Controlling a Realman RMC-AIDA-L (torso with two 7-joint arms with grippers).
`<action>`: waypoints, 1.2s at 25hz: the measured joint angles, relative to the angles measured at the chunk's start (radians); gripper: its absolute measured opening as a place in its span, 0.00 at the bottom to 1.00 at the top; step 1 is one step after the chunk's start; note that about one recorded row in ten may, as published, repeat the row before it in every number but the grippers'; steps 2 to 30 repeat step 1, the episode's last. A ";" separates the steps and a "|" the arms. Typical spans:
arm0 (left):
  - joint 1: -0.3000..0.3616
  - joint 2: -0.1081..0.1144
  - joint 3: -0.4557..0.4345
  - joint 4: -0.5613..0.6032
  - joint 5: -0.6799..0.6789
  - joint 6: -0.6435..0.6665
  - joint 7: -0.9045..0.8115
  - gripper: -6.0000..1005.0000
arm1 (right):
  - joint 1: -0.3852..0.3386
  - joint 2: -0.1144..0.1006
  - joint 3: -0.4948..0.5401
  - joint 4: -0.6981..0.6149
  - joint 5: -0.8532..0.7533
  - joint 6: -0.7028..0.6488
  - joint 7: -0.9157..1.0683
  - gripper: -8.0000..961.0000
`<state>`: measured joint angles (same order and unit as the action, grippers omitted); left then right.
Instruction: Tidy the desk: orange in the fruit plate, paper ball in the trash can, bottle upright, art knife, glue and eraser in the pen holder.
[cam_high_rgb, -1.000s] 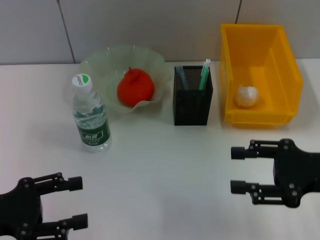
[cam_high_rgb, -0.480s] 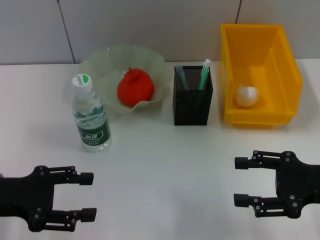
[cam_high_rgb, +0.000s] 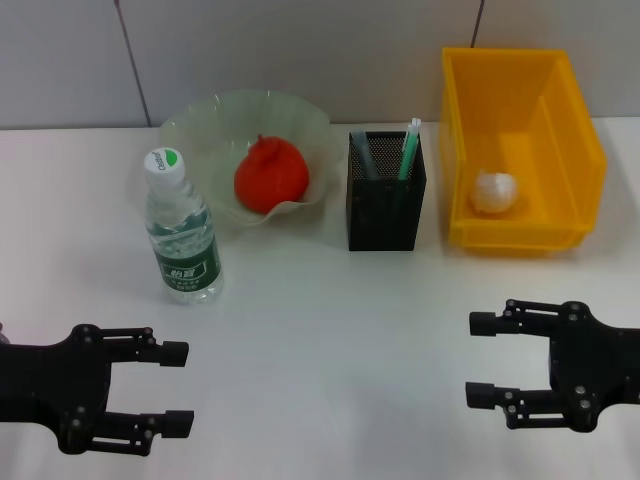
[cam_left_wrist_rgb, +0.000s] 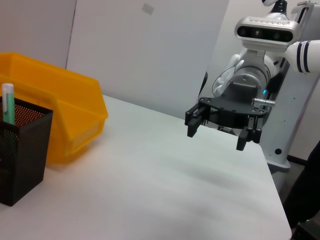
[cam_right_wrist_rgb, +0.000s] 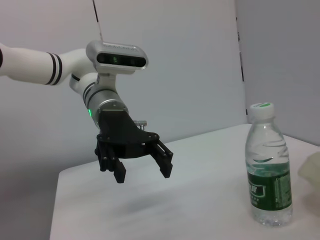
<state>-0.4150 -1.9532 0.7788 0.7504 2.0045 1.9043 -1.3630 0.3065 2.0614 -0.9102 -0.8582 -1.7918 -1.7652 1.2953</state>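
Note:
The orange (cam_high_rgb: 270, 176) lies in the pale green fruit plate (cam_high_rgb: 205, 122). The paper ball (cam_high_rgb: 494, 192) rests inside the yellow trash can (cam_high_rgb: 580, 150). The bottle (cam_high_rgb: 182, 236) stands upright left of the black mesh pen holder (cam_high_rgb: 385, 212). A green and white glue stick (cam_high_rgb: 408, 148) and a dark art knife (cam_high_rgb: 362, 156) poke out of the holder; the eraser is hidden. My left gripper (cam_high_rgb: 178, 385) hovers open and empty near the front left. My right gripper (cam_high_rgb: 478, 358) is open and empty at the front right, and shows in the left wrist view as well (cam_left_wrist_rgb: 216, 137).
The white table (cam_high_rgb: 330, 320) ends at a grey wall behind the plate and bin. The right wrist view shows the left gripper (cam_right_wrist_rgb: 144, 173) over the table with the bottle (cam_right_wrist_rgb: 267, 172) beside it. The left wrist view shows the pen holder (cam_left_wrist_rgb: 20, 150) and bin (cam_left_wrist_rgb: 65, 115).
Over the second, the left gripper slid forward and rightwards into fuller view, and the right gripper drew back a little towards the front edge. Both stayed open. In the last half second almost nothing moved.

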 joint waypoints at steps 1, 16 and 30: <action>0.000 0.000 0.000 0.000 0.000 0.000 -0.001 0.78 | 0.000 0.001 0.000 0.000 0.000 0.001 0.000 0.79; 0.000 0.000 0.000 0.000 0.000 0.000 -0.001 0.78 | 0.000 0.001 0.000 0.000 0.000 0.001 0.000 0.79; 0.000 0.000 0.000 0.000 0.000 0.000 -0.001 0.78 | 0.000 0.001 0.000 0.000 0.000 0.001 0.000 0.79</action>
